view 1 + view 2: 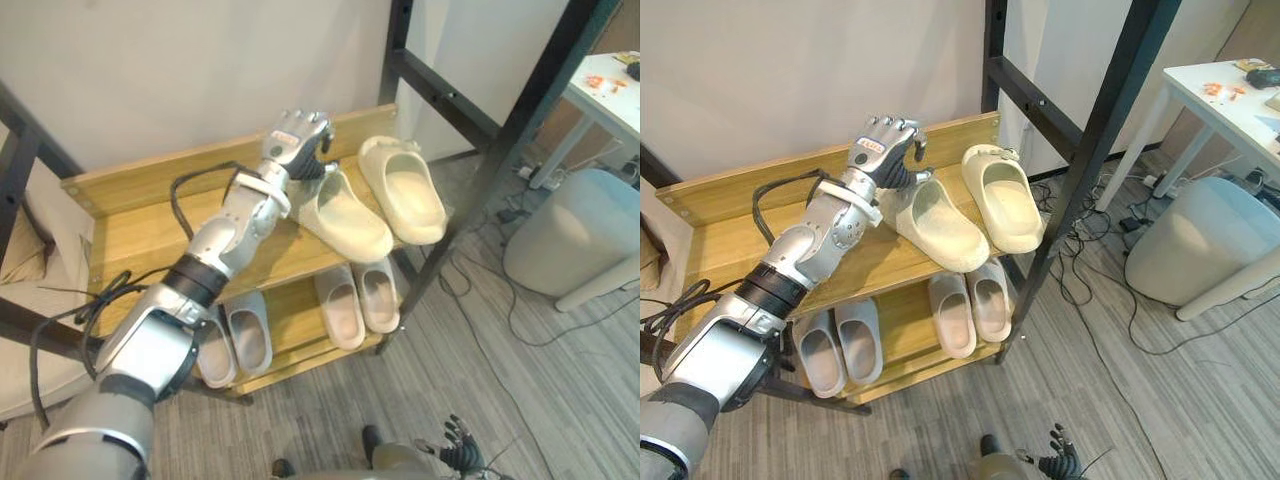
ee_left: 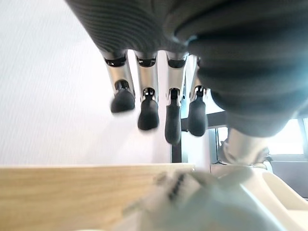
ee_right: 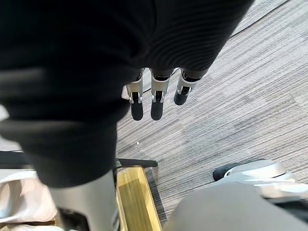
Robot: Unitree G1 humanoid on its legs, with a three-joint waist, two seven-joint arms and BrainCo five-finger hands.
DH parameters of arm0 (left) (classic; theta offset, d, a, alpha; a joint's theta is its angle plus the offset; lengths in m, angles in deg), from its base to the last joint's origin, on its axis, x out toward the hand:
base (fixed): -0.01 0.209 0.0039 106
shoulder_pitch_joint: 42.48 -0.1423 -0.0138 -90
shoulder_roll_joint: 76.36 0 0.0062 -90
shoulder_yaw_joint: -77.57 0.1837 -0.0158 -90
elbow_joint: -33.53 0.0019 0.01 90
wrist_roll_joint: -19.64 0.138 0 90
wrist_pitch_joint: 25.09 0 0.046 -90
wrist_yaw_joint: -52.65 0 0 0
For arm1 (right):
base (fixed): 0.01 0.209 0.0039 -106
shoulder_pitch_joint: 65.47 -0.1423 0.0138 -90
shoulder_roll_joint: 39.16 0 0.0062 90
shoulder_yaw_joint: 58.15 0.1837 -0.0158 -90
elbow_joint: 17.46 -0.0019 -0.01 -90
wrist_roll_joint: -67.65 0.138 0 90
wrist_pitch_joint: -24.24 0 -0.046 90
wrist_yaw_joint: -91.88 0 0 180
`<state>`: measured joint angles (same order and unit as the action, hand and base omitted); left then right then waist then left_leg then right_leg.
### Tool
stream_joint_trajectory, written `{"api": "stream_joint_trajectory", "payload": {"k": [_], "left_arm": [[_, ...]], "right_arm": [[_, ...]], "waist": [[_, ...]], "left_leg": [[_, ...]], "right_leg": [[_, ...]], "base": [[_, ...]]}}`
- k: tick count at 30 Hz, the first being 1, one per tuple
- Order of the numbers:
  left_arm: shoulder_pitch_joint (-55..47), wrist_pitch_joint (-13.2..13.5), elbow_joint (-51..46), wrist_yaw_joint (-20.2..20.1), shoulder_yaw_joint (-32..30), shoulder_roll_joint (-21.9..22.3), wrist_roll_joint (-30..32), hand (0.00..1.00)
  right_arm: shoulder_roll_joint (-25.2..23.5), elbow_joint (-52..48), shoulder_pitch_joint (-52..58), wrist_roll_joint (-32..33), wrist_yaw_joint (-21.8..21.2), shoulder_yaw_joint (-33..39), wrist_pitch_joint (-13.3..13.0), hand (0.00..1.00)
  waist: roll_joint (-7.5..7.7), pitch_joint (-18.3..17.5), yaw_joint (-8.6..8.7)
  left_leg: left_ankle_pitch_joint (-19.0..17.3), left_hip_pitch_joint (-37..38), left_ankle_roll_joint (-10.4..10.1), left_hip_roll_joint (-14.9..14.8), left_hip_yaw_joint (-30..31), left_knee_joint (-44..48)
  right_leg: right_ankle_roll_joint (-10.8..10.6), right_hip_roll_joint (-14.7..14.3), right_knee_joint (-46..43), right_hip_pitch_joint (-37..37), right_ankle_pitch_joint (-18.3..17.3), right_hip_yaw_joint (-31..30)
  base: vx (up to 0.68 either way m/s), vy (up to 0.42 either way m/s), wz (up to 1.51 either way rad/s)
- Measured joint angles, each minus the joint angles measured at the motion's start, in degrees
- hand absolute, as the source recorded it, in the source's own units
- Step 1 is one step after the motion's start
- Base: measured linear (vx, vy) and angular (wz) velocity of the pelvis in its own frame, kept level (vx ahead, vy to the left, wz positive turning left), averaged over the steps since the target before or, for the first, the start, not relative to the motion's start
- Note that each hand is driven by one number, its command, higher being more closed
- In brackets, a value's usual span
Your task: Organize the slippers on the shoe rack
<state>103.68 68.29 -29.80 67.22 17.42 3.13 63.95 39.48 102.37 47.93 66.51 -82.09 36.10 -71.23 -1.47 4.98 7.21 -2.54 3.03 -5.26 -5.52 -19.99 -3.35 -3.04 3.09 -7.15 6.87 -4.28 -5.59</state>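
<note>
The left hand [image 1: 885,148] hangs over the toe end of a cream foam slipper [image 1: 940,228] towards the right end of the wooden shoe rack's [image 1: 730,230] top shelf, fingers loosely apart and gripping nothing. A second cream slipper [image 1: 1005,200] lies just beside it. The right hand [image 3: 154,98] hangs low, fingers straight.

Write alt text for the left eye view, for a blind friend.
The robot's left hand hangs open over the toe end of a cream slipper on the top shelf of a wooden shoe rack, its mate alongside. A grey pair and a pale pair sit on the shelf below.
</note>
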Motion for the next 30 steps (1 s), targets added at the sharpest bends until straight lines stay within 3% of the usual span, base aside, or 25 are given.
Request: {"api": "stream_joint_trajectory", "payload": {"k": [10,14,19,24,30], "left_arm": [[-0.01,-0.01,0.0,0.2,0.59,-0.18,0.38,0.0],[-0.39,-0.08,-0.86,0.33,-1.43,1.69,-2.14,0.0],[-6.46,-1.44,-9.65,3.44,-9.33,6.39,-9.03,0.0],[-20.44,-1.34,-22.84,6.47,-15.45,14.56,-18.22,0.0],[-31.68,0.15,-30.51,6.66,-16.66,21.36,-30.48,0.0]], "right_arm": [[-0.02,-0.01,0.15,0.0,-0.43,-0.17,-0.05,0.0],[-0.04,0.0,0.27,0.0,-0.42,-0.47,-0.01,0.0],[-0.18,0.28,0.32,0.0,-0.36,-0.52,0.42,0.0],[-0.17,0.57,0.29,-0.02,-0.3,-0.54,1.5,0.0],[-0.01,1.06,0.22,-0.17,-0.21,-1.16,2.06,0.0]], "waist": [[0.4,0.25,0.01],[0.52,0.3,-0.05],[0.53,0.34,-0.19],[0.55,0.34,-1.14],[0.64,0.26,-2.06]], "left_leg": [[0.01,-0.01,0.01,0.01,0.02,0.06],[0.01,0.09,0.02,0.01,0.36,0.16],[0.0,0.23,0.04,-0.02,1.32,0.15],[-0.01,1.0,0.07,0.02,3.03,0.14],[0.05,1.06,0.16,0.18,4.96,0.23]], "right_leg": [[0.13,0.06,0.56,-0.29,0.49,0.01],[0.07,0.22,1.05,-1.01,0.6,0.58],[0.0,0.33,1.87,-2.32,0.73,1.39],[0.0,0.65,2.84,-4.06,0.71,3.18],[-0.14,1.01,3.4,-5.31,0.6,4.91]], "base": [[0.0,0.0,0.0],[-0.02,0.0,0.06],[0.0,-0.002,0.08],[0.01,-0.006,0.15],[-0.01,-0.007,0.17]]}}
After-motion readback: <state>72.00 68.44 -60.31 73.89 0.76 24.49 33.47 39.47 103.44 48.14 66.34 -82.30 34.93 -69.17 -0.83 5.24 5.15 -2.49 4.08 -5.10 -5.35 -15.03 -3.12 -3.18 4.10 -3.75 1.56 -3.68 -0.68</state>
